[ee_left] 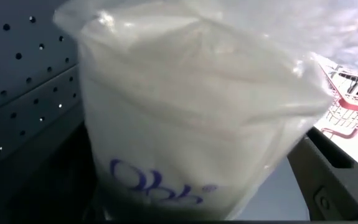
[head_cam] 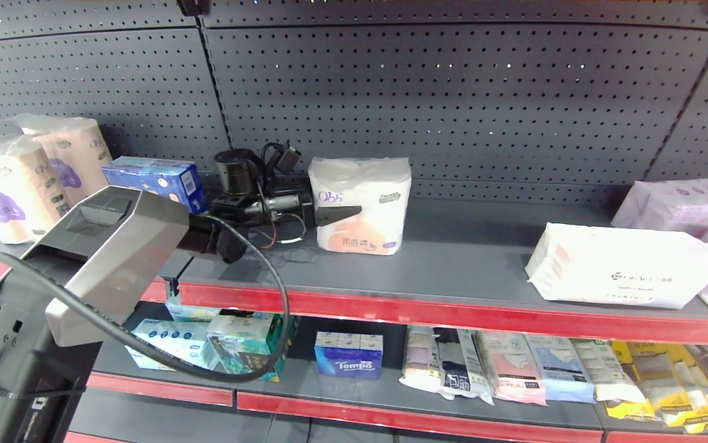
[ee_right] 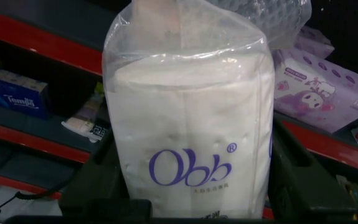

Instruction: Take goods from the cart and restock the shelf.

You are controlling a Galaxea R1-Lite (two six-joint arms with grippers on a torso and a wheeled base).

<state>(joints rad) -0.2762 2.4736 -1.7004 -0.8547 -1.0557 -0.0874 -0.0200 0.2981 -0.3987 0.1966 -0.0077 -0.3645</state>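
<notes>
Across upper shelf [head_cam: 452, 258], outstretched left claw [head_cam: 357, 206] sits open at pack [head_cam: 367, 237]

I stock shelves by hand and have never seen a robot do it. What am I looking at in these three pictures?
This is a wheeled robot with two arms, each ending in a gripper. The wide picture comes from a camera on its head, looking down at the upper shelf of a store rack. The left gripper is at a white toilet paper pack standing on the upper shelf. The other two pictures come from cameras on the wrists, so each shows a pack up close. The right gripper holds a second pack in the air in front of the rack. Also on the upper shelf: more roll packs, a blue box and flat white packs.
</notes>
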